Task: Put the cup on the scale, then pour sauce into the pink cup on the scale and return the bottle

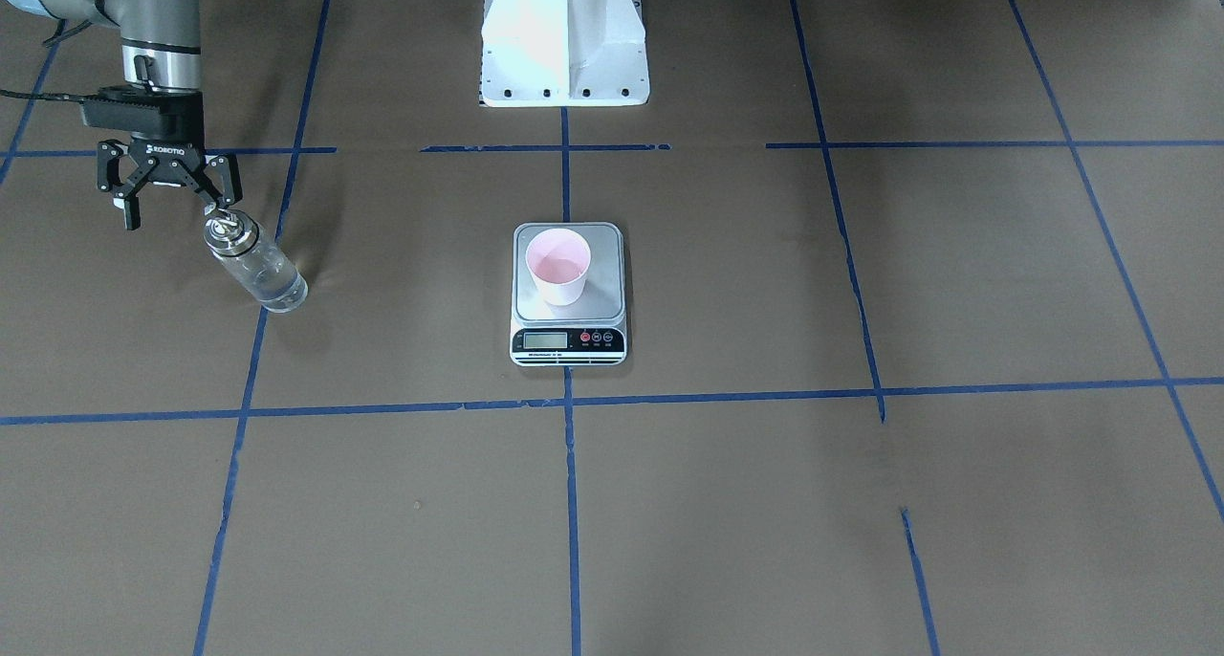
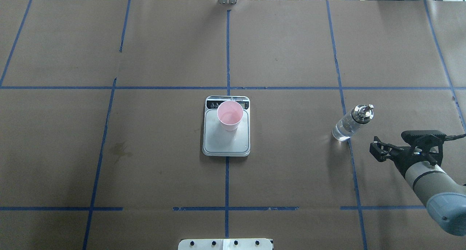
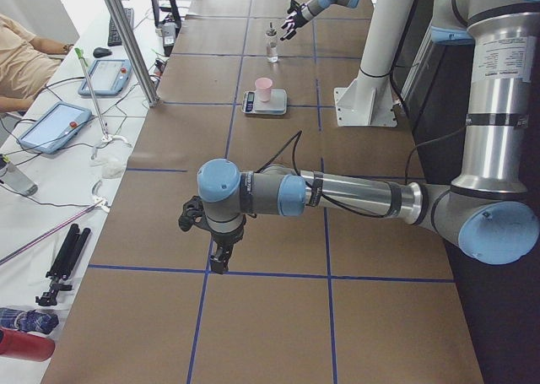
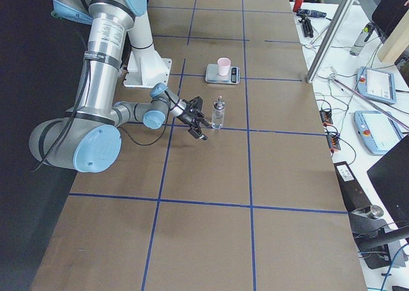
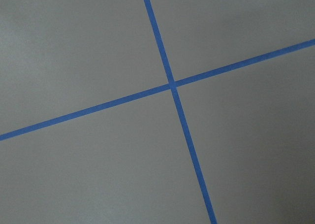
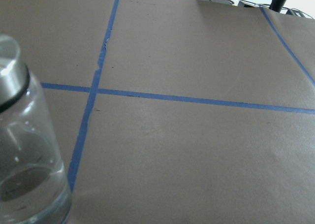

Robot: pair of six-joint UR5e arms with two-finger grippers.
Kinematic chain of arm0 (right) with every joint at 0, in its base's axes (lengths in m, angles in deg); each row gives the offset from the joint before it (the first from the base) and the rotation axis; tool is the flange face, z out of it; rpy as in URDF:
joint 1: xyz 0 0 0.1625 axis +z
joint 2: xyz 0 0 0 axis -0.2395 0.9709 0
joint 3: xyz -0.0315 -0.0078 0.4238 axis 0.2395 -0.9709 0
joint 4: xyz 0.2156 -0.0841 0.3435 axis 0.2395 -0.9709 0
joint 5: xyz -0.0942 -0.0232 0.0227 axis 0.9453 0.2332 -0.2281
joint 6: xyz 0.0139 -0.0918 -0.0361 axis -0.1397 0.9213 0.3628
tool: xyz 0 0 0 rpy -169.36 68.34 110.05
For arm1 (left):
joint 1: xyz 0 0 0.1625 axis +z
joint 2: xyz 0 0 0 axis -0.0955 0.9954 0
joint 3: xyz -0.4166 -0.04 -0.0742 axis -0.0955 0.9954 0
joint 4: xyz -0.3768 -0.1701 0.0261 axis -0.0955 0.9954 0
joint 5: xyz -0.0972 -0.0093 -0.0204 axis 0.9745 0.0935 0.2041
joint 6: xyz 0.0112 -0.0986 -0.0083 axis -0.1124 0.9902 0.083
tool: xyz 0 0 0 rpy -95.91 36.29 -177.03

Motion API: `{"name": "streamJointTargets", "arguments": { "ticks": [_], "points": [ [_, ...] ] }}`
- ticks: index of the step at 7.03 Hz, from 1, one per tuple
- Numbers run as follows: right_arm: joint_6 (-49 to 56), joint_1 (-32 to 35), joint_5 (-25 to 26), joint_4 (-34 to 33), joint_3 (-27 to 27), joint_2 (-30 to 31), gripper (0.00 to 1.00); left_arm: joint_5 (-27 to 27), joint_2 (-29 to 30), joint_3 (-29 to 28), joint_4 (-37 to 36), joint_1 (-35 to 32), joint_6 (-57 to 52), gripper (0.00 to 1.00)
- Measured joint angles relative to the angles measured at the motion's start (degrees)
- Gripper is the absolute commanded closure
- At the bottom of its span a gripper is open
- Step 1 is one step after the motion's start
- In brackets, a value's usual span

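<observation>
The pink cup stands upright on the steel platform of the scale at the table's middle; both also show in the overhead view, cup and scale. The glass bottle with its silver pourer cap stands upright on the table, with clear sauce low in it. My right gripper is open and empty, just behind the bottle and apart from it. My left gripper shows only in the exterior left view, high over bare table far from the scale; I cannot tell whether it is open or shut.
The white robot base stands behind the scale. Blue tape lines divide the brown table cover. A dark stain marks the cover left of the scale. Tablets and cables lie beyond the table's far side.
</observation>
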Motion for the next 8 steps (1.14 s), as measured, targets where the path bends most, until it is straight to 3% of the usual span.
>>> {"name": "streamJointTargets", "arguments": {
  "ticks": [1, 3, 6, 8],
  "points": [
    [5.29, 4.03, -3.78, 1.46, -0.21, -0.09, 0.0, 0.0, 0.0, 0.0, 0.0, 0.0, 0.0, 0.0],
    [19.27, 17.91, -16.56, 4.08, -0.59, -0.44, 0.0, 0.0, 0.0, 0.01, 0.0, 0.0, 0.0, 0.0],
    [44.51, 44.77, -45.37, 4.28, -2.11, -0.26, 0.0, 0.27, 0.06, -0.01, 0.0, 0.02, 0.0, 0.0],
    [60.12, 61.14, -63.46, -3.04, -4.73, -1.16, 0.0, 1.06, 0.11, -0.05, 0.0, 0.07, 0.0, 0.0]
  ]
}}
